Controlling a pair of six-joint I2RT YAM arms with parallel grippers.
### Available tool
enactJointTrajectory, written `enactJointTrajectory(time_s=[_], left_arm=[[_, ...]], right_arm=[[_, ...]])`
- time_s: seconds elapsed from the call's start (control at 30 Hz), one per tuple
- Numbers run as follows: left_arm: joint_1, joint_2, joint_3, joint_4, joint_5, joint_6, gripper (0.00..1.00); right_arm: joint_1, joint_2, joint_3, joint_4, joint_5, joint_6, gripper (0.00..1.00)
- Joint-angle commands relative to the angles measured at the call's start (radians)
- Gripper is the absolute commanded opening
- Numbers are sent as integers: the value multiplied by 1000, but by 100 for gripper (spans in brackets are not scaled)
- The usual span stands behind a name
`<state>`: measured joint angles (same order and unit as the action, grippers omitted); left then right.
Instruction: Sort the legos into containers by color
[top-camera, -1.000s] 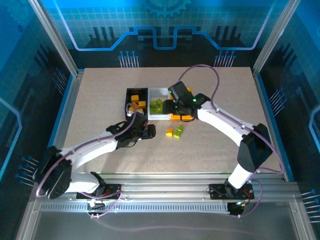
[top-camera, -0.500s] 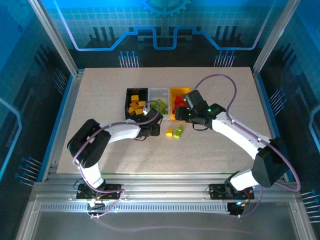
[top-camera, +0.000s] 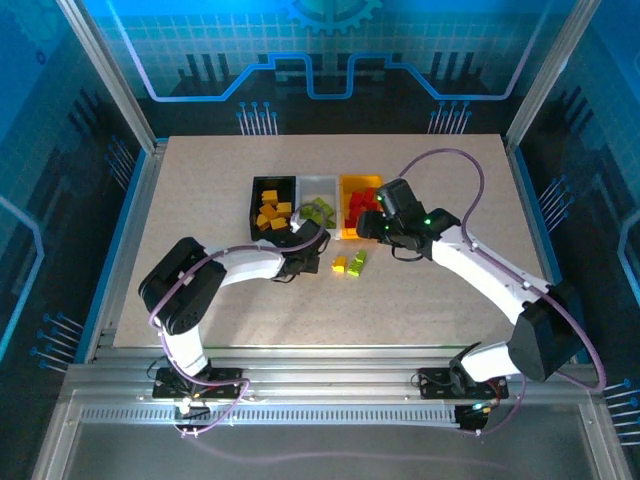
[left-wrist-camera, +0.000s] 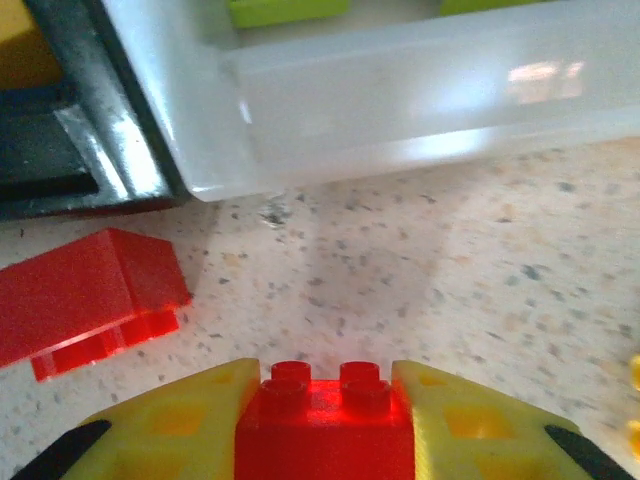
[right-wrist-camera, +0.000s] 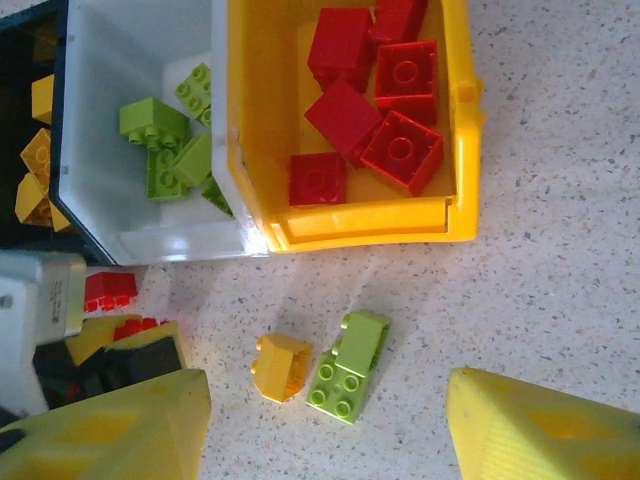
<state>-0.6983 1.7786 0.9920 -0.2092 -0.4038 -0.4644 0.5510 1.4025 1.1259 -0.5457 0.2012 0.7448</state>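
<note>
Speckled tabletop (left-wrist-camera: 500, 290) is seen beneath both arms. A red brick (left-wrist-camera: 325, 410) is clamped in the left gripper (top-camera: 311, 262), low beside the white bin (left-wrist-camera: 400, 110), so the pick is judged made. Carrying it to the yellow bin (right-wrist-camera: 455, 225), where reds lie, is called for. The right gripper (right-wrist-camera: 330, 440) is held open, empty, above a green brick (right-wrist-camera: 347, 368).

left gripper (left-wrist-camera: 325, 395) sits low at the table, jaws clamped on a red brick (left-wrist-camera: 325, 437), forearm stretched rightward. right gripper (right-wrist-camera: 325, 415) hangs above, fingers spread wide, forearm angled leftward.
</note>
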Motion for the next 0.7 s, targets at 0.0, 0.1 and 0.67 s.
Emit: enactJointTrajectory(time_s=[0.0,0.1,0.67], left_arm=[[-43,-96,12,-34,9,1,31],[-62,-135,75,-46,32,-3,32],[-24,428,893,-179,26,84,33]], right_arm=[[-20,-36,-23,15,4,24,65],[-28,-62,-46,13,9,28,65],[-92,-191,-173,-23,2,35,65]])
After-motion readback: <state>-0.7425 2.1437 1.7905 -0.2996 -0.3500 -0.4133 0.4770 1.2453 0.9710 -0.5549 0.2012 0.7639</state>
